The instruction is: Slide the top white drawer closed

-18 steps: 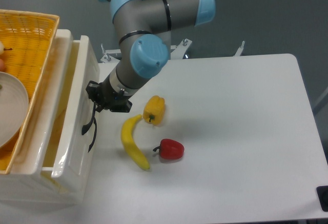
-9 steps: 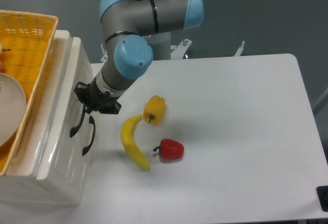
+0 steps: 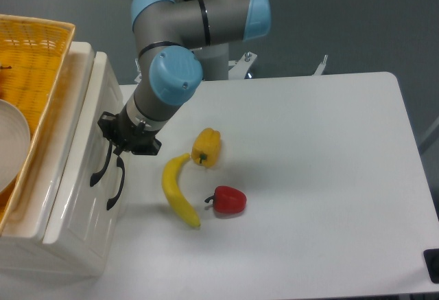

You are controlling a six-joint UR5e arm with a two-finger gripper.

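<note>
The top white drawer (image 3: 84, 189) sits pushed in, its front nearly flush with the white cabinet (image 3: 68, 245) at the left. Its curved black handle (image 3: 101, 167) shows beside the lower drawer's matching handle (image 3: 116, 185). My gripper (image 3: 118, 139) is black, looks shut with nothing held, and its tips rest against the drawer front just above the handles. The grey and blue arm (image 3: 171, 73) reaches down to it from the back.
A yellow woven basket (image 3: 38, 53) with a white plate (image 3: 10, 150) in it stands on top of the cabinet. On the white table (image 3: 322, 176) lie a banana (image 3: 176, 191), a yellow pepper (image 3: 206, 147) and a red pepper (image 3: 229, 200), just right of my gripper.
The top drawer has slid leftward into the cabinet, from well open to nearly flush. My gripper moved left with it, staying against the front.
</note>
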